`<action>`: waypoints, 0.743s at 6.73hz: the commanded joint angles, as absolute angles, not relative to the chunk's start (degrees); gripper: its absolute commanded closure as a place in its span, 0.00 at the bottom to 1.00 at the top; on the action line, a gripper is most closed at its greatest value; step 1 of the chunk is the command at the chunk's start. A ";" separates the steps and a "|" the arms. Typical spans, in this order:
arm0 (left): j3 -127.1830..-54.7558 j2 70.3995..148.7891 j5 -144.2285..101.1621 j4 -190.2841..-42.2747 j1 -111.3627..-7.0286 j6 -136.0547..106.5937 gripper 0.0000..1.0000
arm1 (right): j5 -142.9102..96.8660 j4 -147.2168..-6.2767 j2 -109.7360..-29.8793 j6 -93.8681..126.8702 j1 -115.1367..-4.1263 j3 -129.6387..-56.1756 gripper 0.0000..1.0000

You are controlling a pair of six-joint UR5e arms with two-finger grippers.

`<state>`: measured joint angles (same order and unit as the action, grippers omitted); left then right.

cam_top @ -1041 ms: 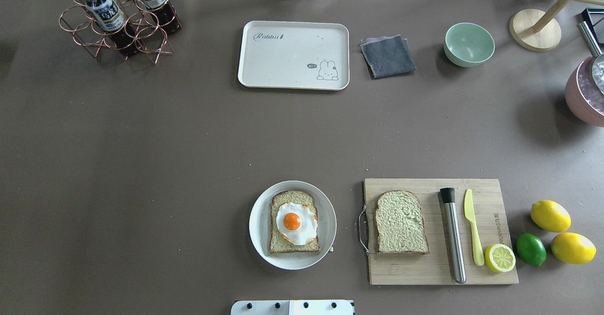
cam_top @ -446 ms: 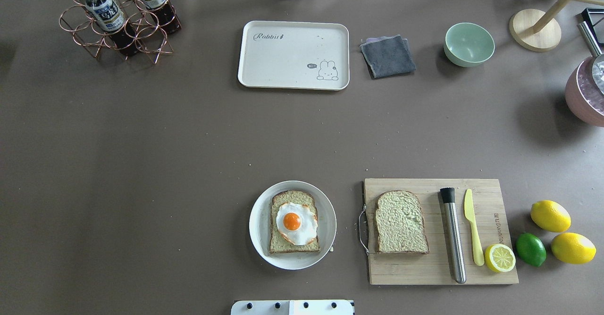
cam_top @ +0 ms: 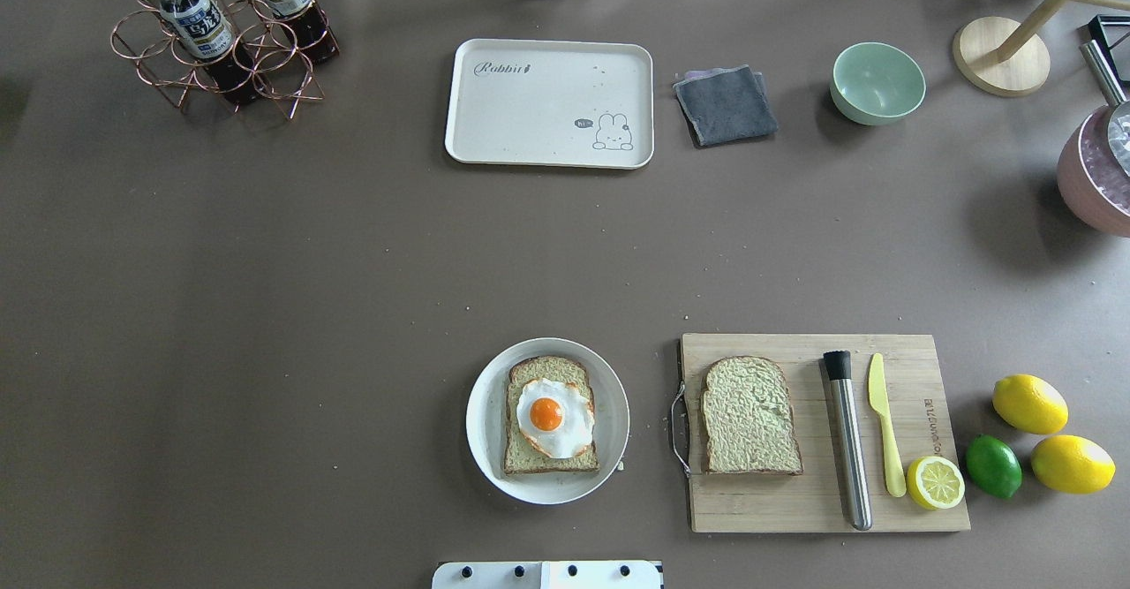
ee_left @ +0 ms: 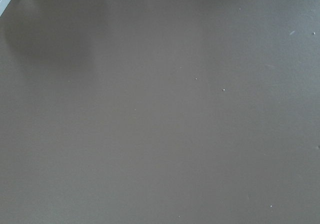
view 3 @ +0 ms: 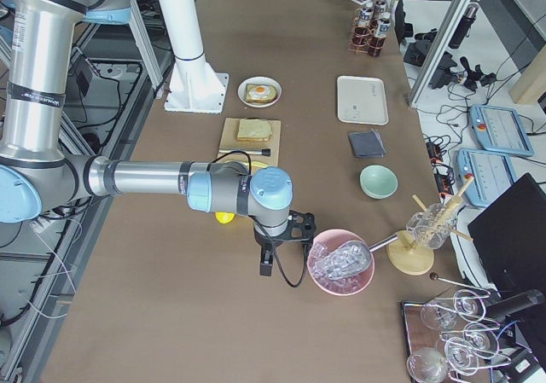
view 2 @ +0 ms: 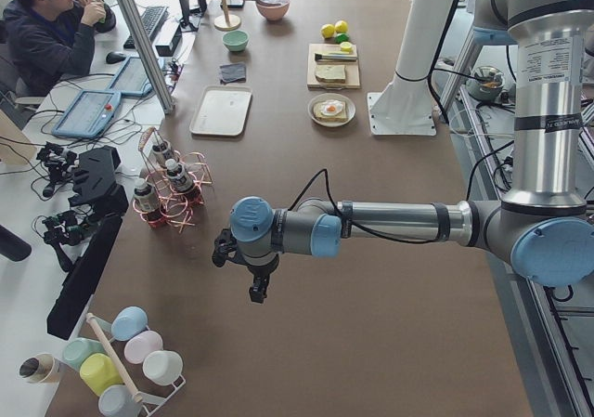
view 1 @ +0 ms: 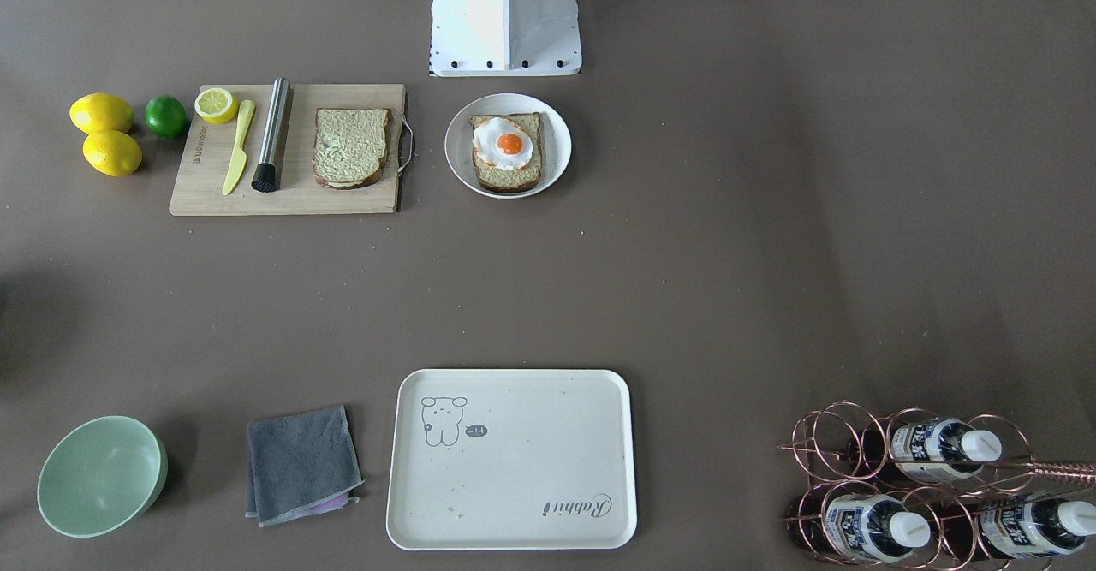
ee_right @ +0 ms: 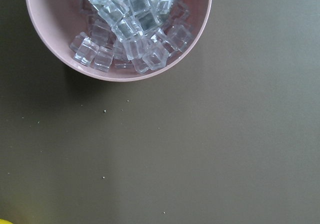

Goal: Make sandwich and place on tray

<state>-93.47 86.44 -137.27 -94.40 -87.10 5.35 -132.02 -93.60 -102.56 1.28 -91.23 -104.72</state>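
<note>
For the left gripper (view 2: 255, 293) I cannot tell the finger spacing; the brown-crusted bread slice (cam_top: 528, 461) bearing the white fried egg (cam_top: 565, 434) lies on the round white plate (cam_top: 481, 421), the cream rectangular tray (cam_top: 530, 112) well beyond it, the second bread slice (cam_top: 750, 415) on the wooden cutting board (cam_top: 794, 509); the right gripper (view 3: 266, 268) is equally unreadable.

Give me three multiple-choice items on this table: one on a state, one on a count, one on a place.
1. The cream rectangular tray is: A) stacked with bread B) without any bread C) flipped over.
2. Whole yellow lemons beside the wooden cutting board: A) one B) two C) four.
3. The white fried egg lies on: A) the tray B) the board C) the bread slice on the round white plate.
Answers: 1 B, its printed face shows no bread; 2 B, two lie off the board's end; 3 C, the egg tops the plated slice.
</note>
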 commanded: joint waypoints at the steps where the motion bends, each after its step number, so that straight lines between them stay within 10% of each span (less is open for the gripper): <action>1: -93.00 87.36 -137.11 -100.06 -87.10 4.84 0.03 | -135.51 -93.43 -100.12 1.14 -90.53 -105.11 0.00; 5: -93.34 91.56 -136.94 -113.81 -85.97 3.00 0.03 | -141.24 -74.04 -96.60 1.85 -89.22 -104.77 0.00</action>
<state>-93.27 89.64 -137.11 -111.85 -86.74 3.95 -140.81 -79.15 -97.27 1.71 -90.18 -104.87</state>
